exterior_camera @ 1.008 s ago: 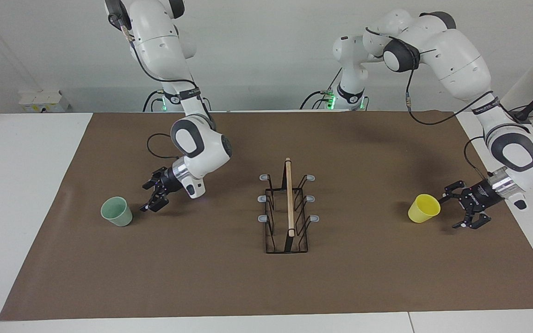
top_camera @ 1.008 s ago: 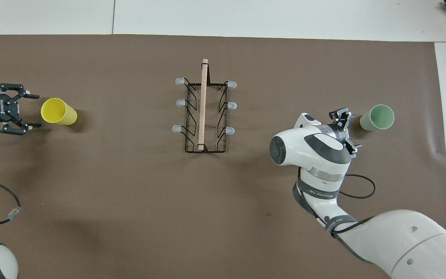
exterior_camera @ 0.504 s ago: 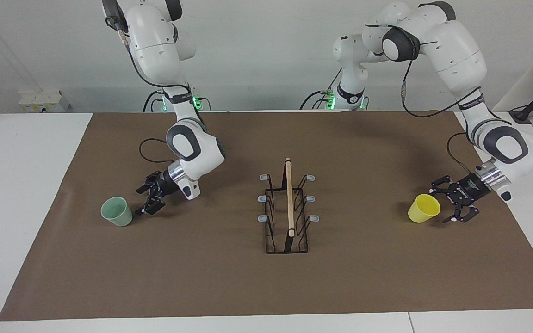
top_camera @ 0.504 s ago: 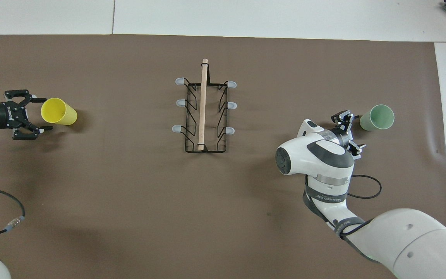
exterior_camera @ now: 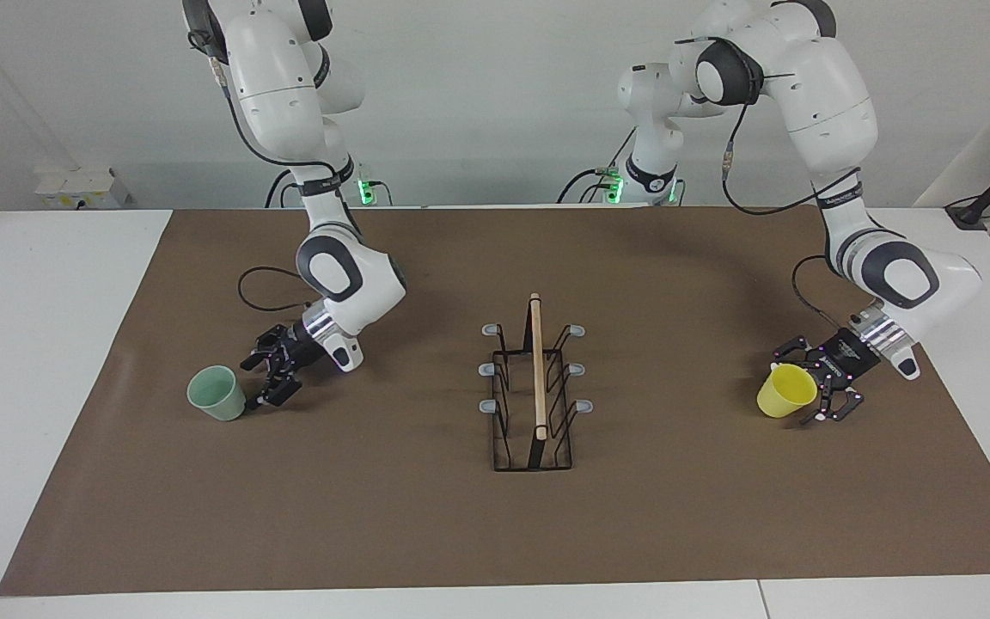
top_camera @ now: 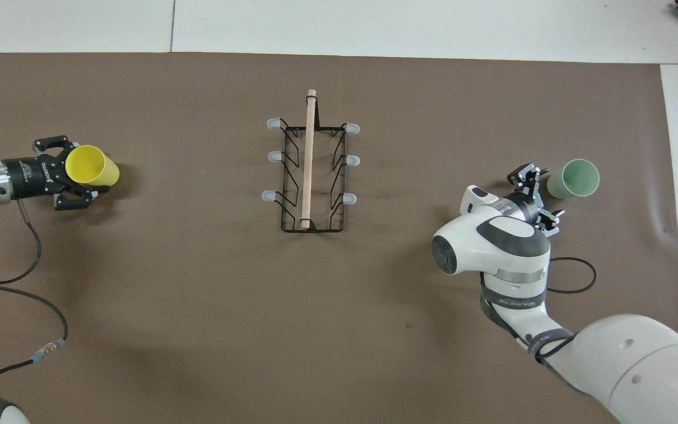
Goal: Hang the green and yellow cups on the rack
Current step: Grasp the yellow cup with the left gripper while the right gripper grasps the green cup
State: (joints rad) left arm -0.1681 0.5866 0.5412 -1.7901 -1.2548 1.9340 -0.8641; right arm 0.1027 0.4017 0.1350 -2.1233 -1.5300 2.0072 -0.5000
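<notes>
Toward the right arm's end of the tabletop [exterior_camera: 461,533]: green cup [exterior_camera: 216,393] upright on the brown mat, with the right end effector [exterior_camera: 254,384] low and just beside it on the rack's side, spread wide, holding nothing, cup not between the fingers. At mid-mat: rack [exterior_camera: 537,370] standing alone, wooden rod along the top, all six pegs bare, well apart from both cups. Toward the left arm's end: yellow cup [exterior_camera: 785,391] on the mat, with the left end effector [exterior_camera: 804,385] low, spread wide, one finger on either side of the cup near its base; impossible to tell whether touching.
</notes>
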